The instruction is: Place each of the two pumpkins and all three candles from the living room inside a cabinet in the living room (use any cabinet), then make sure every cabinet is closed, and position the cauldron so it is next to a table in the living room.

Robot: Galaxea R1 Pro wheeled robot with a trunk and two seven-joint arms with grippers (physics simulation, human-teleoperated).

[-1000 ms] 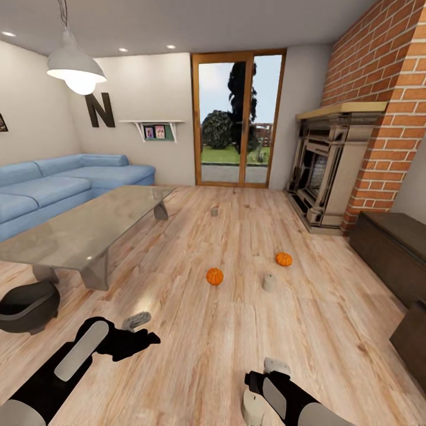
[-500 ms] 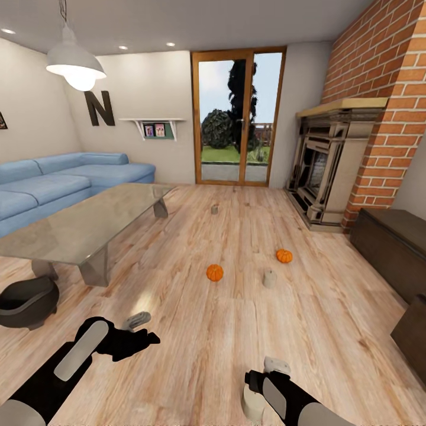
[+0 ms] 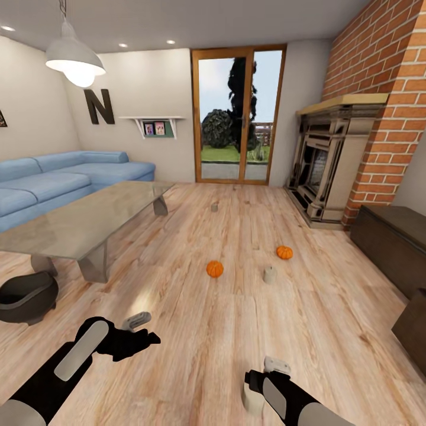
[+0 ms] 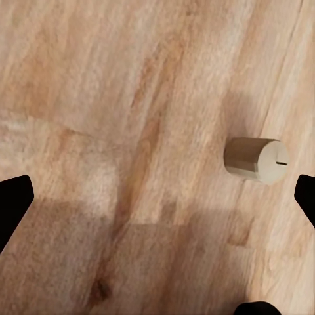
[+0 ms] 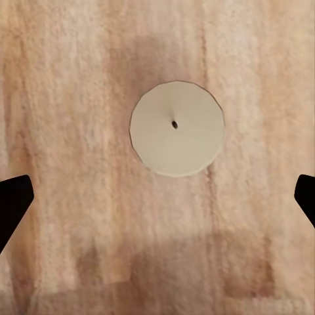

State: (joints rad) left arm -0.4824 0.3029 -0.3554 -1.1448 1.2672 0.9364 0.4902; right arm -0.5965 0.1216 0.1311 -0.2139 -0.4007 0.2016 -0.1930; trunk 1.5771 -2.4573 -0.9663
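Under the right pincer [image 5: 157, 203], spread wide and empty, one candle [image 5: 176, 128] stands upright on the floor [image 3: 236, 319]. A second candle [image 4: 256, 159] stands upright near the left pincer [image 4: 157, 203], also wide open and holding nothing. A third candle [image 3: 270, 274] and both pumpkins [image 3: 215, 268] sit farther out. The cauldron [image 3: 26, 297] is beside the table [image 3: 77, 228]; the cabinet [image 3: 393, 242] is at the right. Only change: the whole view crept upward, so the camera moved and nothing is collected yet.
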